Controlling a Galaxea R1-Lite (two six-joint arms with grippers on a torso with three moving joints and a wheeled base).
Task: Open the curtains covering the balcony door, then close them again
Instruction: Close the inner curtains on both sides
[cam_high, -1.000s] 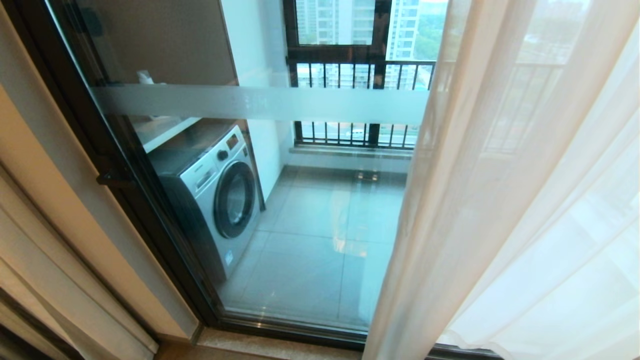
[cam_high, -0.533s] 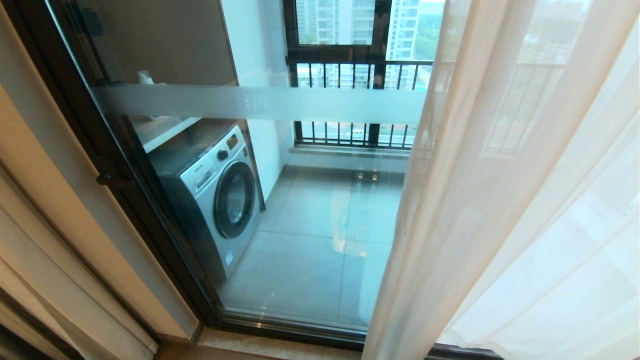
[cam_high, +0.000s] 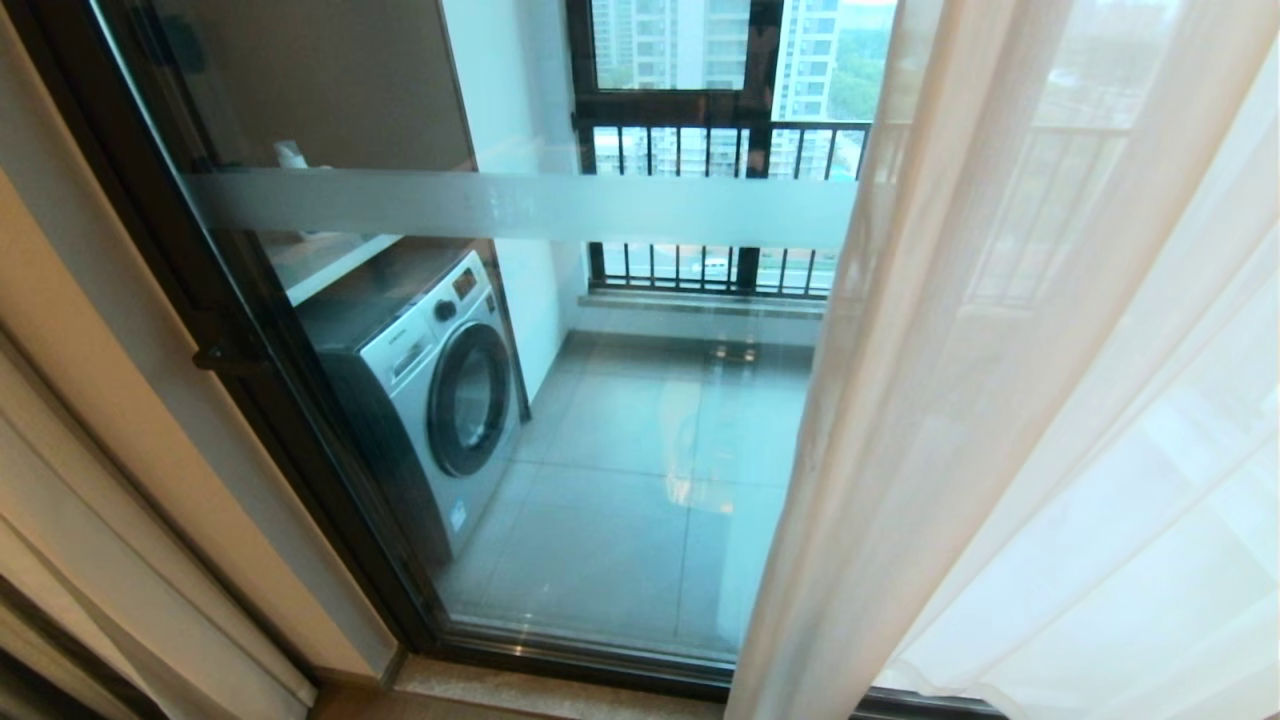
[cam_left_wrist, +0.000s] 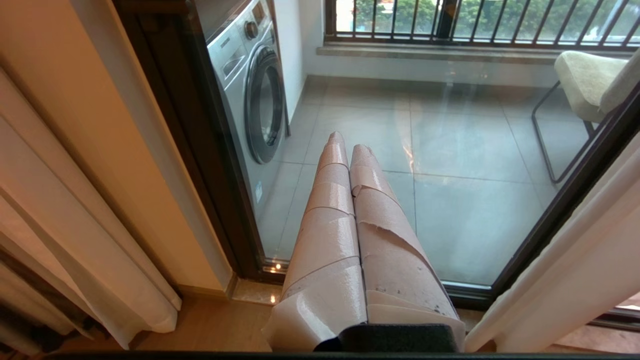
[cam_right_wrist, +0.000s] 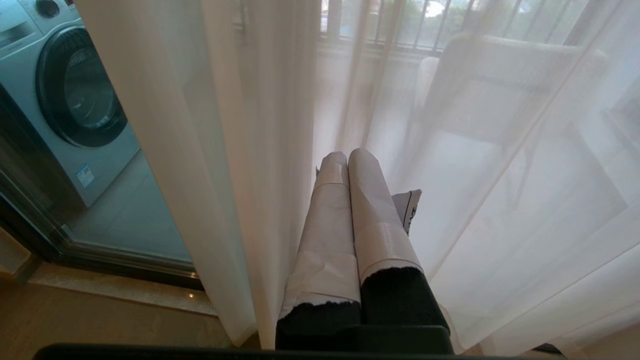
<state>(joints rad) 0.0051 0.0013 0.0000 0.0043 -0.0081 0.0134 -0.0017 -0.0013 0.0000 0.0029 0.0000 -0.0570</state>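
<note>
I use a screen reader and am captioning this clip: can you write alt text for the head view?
A sheer white curtain hangs over the right half of a dark-framed glass balcony door, the left half uncovered. Through the glass: a washing machine, grey floor tiles and a black railing.

Grey tiled balcony floor (cam_high: 640, 480) behind glass, washing machine (cam_high: 430, 390) standing on it – chair (cam_left_wrist: 585, 85) apparently too

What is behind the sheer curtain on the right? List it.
Through the curtain, faintly: a pale chair and railing bars. The folds blur the floor there. Beside its edge, the washing machine shows uncovered.
</note>
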